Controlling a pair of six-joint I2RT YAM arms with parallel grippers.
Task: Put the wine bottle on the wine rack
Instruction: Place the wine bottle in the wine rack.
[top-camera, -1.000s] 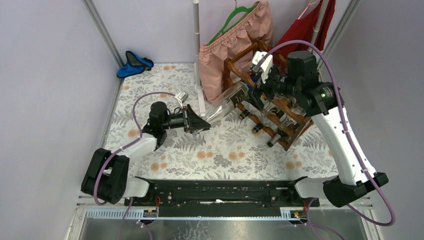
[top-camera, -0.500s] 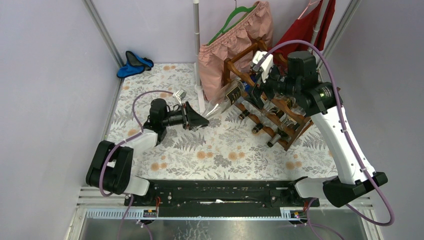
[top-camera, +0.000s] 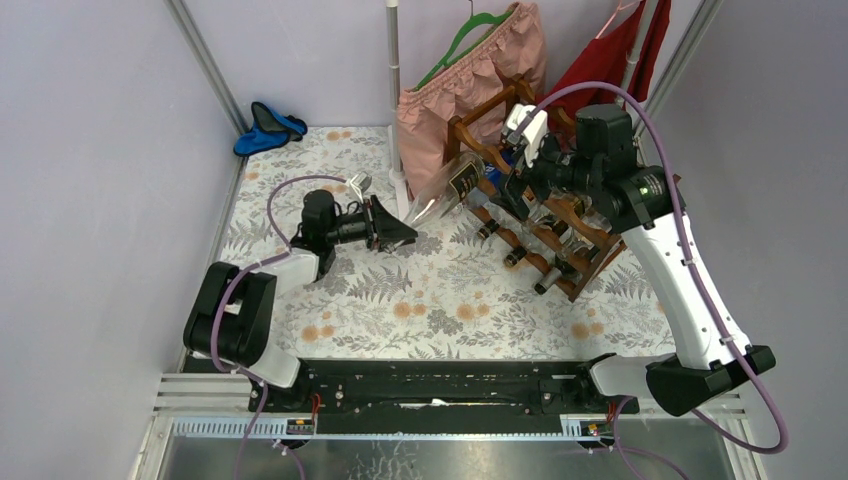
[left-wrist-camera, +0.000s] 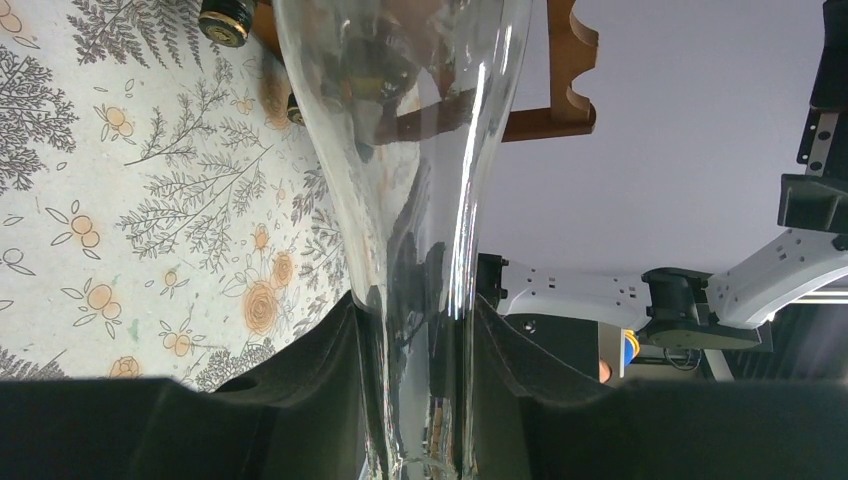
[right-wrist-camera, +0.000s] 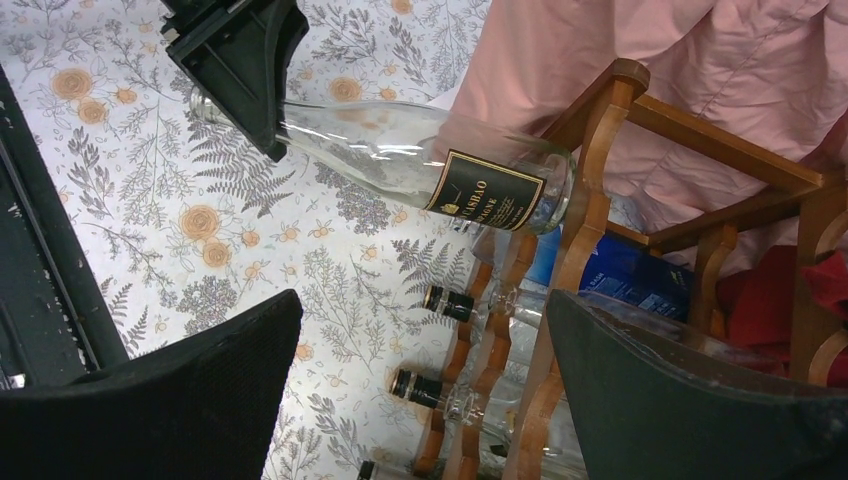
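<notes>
Clear glass wine bottle with a black, gold-lettered label (right-wrist-camera: 420, 160) lies nearly level, held off the table. Its base end is at the upper left post of the reddish-brown wooden wine rack with scalloped rails (right-wrist-camera: 590, 220), and its neck points away from the rack to the left. Whether the base rests on a rail or only sits just beside it cannot be told. The leaf print and the rack's wood show straight through the glass in the left wrist view, so the bottle looks empty.

The left gripper (top-camera: 403, 231) is clamped on the neck – its black fingers (left-wrist-camera: 300, 400) press the glass from both sides. The right gripper (right-wrist-camera: 430, 390) hangs above the rack's left end with its jaws spread wide and nothing between them but the view down onto the rack.

Lower in the rack lie other clear bottles with black caps (right-wrist-camera: 447, 300), necks pointing out to the left. Three caps can be counted in the top view, and something blue lies behind the rails. More may lie deeper in, but the arm hides that part.

Under the rack is a pale tablecloth printed with grey ferns and orange flowers (top-camera: 430, 300). Just behind the rack hang two garments, one pink on a green hanger (top-camera: 470, 90) and one red (top-camera: 610, 70), with a white pole (top-camera: 395, 80) left of them. Well to the rack's left, at the far corner, lies one blue fabric item (top-camera: 268, 125).
</notes>
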